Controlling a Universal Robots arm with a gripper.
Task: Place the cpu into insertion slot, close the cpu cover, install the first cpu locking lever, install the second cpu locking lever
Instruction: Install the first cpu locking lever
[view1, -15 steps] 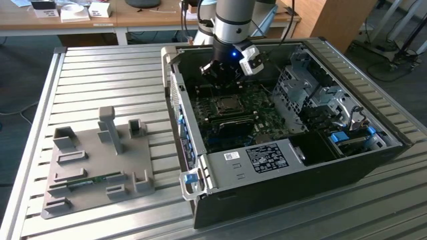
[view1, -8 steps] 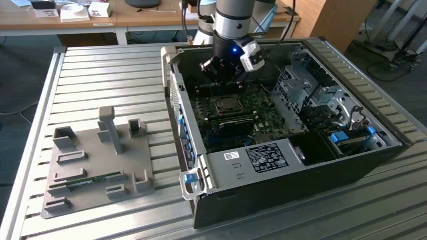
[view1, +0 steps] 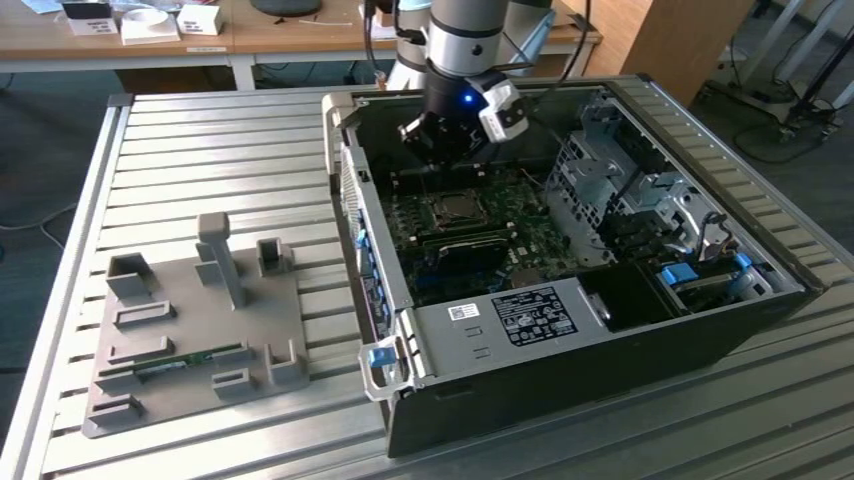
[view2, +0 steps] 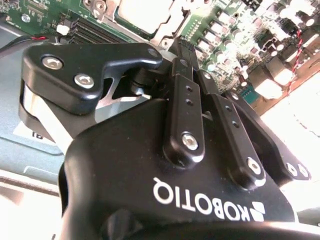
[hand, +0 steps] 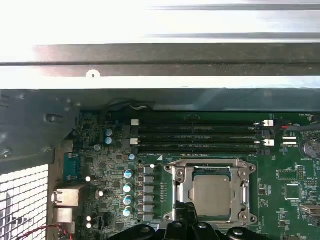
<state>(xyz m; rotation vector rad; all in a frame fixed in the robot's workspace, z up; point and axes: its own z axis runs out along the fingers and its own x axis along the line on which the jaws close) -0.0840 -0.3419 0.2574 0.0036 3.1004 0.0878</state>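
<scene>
The cpu (hand: 212, 194), a silvery-grey square chip, lies in the insertion slot (hand: 171, 173) on the green motherboard. The cpu cover (hand: 210, 168), a silvery frame, lies flat around the chip's edges. My gripper (hand: 189, 219) hovers just beside the socket's near edge, with its black fingers together and nothing between them. In the second wrist view the gripper (view2: 186, 50) points at the board, with the cpu (view2: 142, 12) just beyond its tips. In the exterior view the gripper (view1: 447, 150) hangs inside the open computer case, above the insertion slot (view1: 457, 207).
Long black memory slots (hand: 200, 132) run past the socket's far side, below the case wall (hand: 150, 65). A drive cage (view1: 627, 180) and a labelled metal box (view1: 521, 315) crowd the case. A grey fixture plate (view1: 194, 320) sits on the slatted table (view1: 200, 130).
</scene>
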